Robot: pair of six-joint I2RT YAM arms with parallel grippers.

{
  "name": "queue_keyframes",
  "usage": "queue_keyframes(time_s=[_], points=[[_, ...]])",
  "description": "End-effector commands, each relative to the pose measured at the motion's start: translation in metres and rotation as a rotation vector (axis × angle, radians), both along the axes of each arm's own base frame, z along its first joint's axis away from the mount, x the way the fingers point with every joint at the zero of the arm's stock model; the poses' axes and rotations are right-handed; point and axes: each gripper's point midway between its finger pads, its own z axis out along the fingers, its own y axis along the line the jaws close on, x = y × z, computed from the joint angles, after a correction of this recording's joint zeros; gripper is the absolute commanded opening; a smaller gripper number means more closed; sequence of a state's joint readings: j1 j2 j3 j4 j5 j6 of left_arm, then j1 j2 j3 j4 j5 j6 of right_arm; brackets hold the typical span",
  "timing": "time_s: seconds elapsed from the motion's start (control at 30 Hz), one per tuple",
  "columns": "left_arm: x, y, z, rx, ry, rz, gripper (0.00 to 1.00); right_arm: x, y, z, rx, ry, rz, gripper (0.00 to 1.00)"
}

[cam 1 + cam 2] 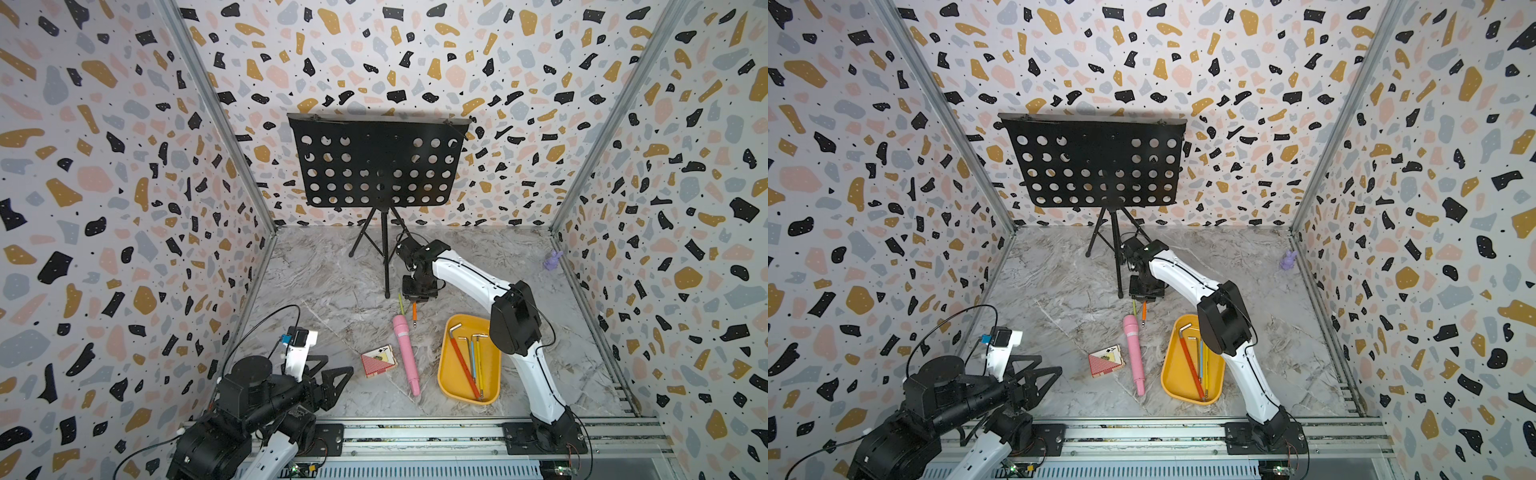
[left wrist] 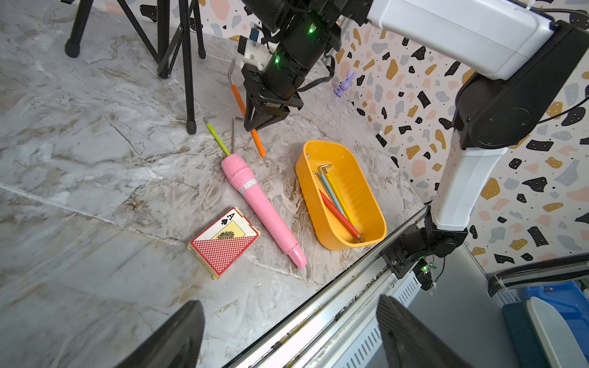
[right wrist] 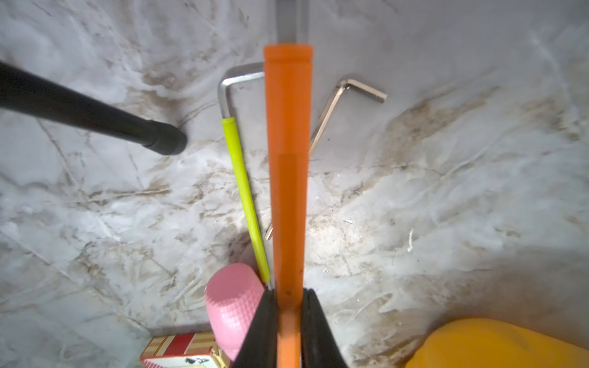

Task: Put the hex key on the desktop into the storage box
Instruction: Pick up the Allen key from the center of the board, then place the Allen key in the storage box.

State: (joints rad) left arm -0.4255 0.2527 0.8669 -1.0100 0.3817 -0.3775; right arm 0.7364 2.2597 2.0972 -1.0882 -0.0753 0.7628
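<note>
Left hand [image 2: 288,302]: nearest, by the front rail, fingers spread wide, holding nothing.
Card box [image 1: 377,359], pink stick [image 1: 405,353], yellow storage box [image 1: 442,365]: side by side on the table [image 1: 324,282]. The box contains coloured hex keys [image 2: 339,215].
Right hand [image 3: 288,296]: beyond the stick, clamped tight on the orange hex key [image 3: 287,159], which is tilted with its upper end raised.
Green hex key [image 2: 218,137], bare hex key [image 3: 328,121]: flat on the table just beside it.
Music stand [image 1: 374,166]: at the back.
</note>
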Motion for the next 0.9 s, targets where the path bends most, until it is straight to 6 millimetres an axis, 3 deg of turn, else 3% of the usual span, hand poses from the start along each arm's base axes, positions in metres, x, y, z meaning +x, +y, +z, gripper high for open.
queue_keyframes(time_s=[0.0,0.23,0.5,0.87], points=[[0.003,-0.001,0.009,-0.004,-0.032,-0.003,0.89,-0.01,-0.008,0.038,0.019,-0.041,0.003,0.0],[0.002,-0.001,0.009,-0.005,-0.033,-0.003,0.89,-0.027,-0.026,0.064,0.029,-0.071,0.021,0.0],[0.002,-0.001,0.009,-0.006,-0.032,-0.004,0.89,-0.062,-0.058,0.076,0.033,-0.101,0.084,0.0],[-0.001,-0.003,0.011,-0.012,-0.043,-0.024,0.88,-0.126,-0.112,0.058,0.015,-0.07,0.146,0.0]])
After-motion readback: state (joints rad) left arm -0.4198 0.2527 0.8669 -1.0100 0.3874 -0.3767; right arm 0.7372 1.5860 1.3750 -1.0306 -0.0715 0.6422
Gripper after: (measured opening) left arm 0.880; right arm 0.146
